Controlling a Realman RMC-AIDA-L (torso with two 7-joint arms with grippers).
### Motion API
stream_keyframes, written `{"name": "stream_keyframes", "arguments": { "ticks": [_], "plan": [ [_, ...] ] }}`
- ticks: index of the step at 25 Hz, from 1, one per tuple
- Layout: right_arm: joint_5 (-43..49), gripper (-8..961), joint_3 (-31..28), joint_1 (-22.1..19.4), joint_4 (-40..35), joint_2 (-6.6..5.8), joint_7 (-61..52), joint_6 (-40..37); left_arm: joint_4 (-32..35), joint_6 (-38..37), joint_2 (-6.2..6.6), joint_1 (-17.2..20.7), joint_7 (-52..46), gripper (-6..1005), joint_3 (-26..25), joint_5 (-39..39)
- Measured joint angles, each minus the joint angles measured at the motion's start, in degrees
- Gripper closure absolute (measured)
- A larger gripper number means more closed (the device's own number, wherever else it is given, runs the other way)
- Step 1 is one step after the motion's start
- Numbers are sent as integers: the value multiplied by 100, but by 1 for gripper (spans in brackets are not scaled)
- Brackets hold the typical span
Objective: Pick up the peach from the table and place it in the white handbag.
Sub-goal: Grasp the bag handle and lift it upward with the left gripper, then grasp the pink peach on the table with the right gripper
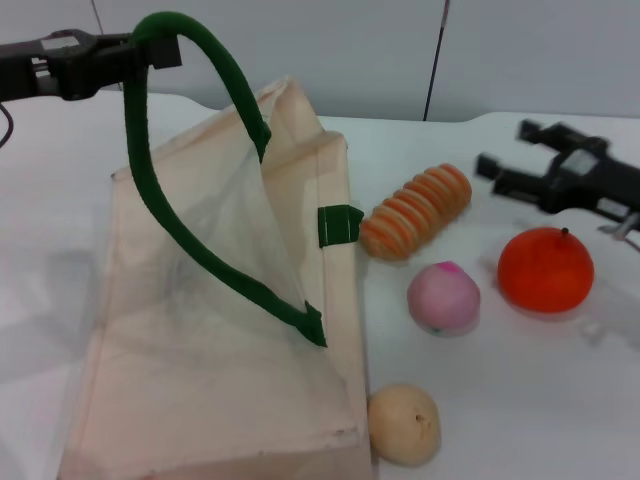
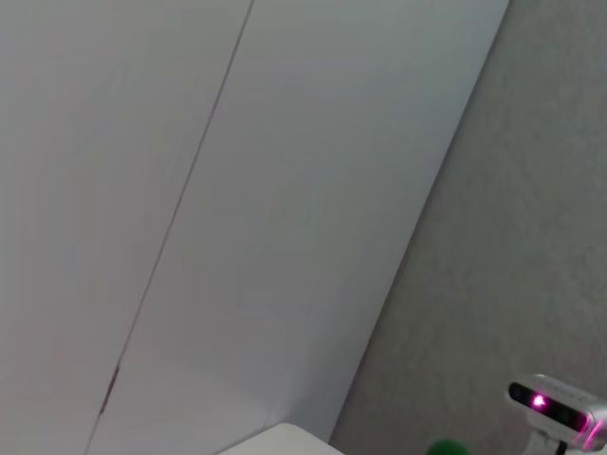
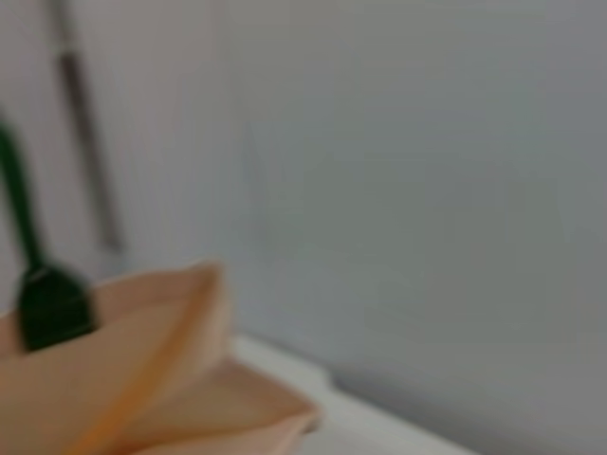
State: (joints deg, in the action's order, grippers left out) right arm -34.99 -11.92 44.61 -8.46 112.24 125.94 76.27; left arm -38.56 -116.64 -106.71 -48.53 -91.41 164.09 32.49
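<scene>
The peach [image 1: 443,297] is pale pink with a deeper pink top and lies on the white table, right of the white handbag [image 1: 220,340]. The cream handbag has dark green handles. My left gripper [image 1: 160,50] is at the top left, shut on one green handle [image 1: 150,190], and holds it up so the bag's mouth gapes. My right gripper [image 1: 503,148] is open and empty, behind and to the right of the peach, just beyond the orange fruit. The bag [image 3: 142,379] also shows in the right wrist view.
A bright orange fruit [image 1: 545,269] with a stem lies right of the peach. A ridged orange-and-cream roll [image 1: 417,210] lies behind the peach. A tan round fruit [image 1: 404,425] sits at the bag's near right corner.
</scene>
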Motion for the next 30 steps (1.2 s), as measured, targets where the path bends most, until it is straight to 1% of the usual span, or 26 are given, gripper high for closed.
{"name": "stream_keyframes", "arguments": {
  "ticks": [1,4,5,6,7,9,11,13,16,18,21,24,30],
  "plan": [
    [0,60,0,0,0,0,0,0,-1,-1,1,-13,0,880,0,-1],
    [133,60,426,208,0,28,-81,72,-2,-2,2,-49,-7,880,0,-4],
    [154,60,664,310,-2,44,-96,220,-2,-2,2,-57,-12,879,0,-6],
    [157,60,799,361,-3,51,-107,330,-2,-2,2,-59,-14,879,0,-7],
    [157,60,799,361,-3,51,-107,330,-2,-1,2,-62,-15,879,0,-7],
    [157,60,1068,450,-4,57,-189,473,-2,3,2,-72,-16,879,0,-7],
    [160,60,1336,531,-22,64,-357,440,-2,7,2,-86,-17,878,0,-7],
    [159,59,1600,588,-129,116,-554,287,-3,9,2,-96,-18,878,0,-7],
    [160,59,1918,610,-509,295,-856,108,-2,10,2,-104,-45,877,0,-7],
    [160,59,2081,609,-647,339,-996,72,-2,13,2,-108,-65,877,0,-6],
    [162,59,2300,607,-676,322,-1221,-51,-3,18,3,-110,-69,876,0,7],
    [168,59,2645,610,-691,317,-1485,-341,-2,19,2,-106,-70,876,0,12],
    [169,59,3163,612,-731,315,-1834,-527,-2,19,2,-117,-70,875,0,13]
  ]
}}
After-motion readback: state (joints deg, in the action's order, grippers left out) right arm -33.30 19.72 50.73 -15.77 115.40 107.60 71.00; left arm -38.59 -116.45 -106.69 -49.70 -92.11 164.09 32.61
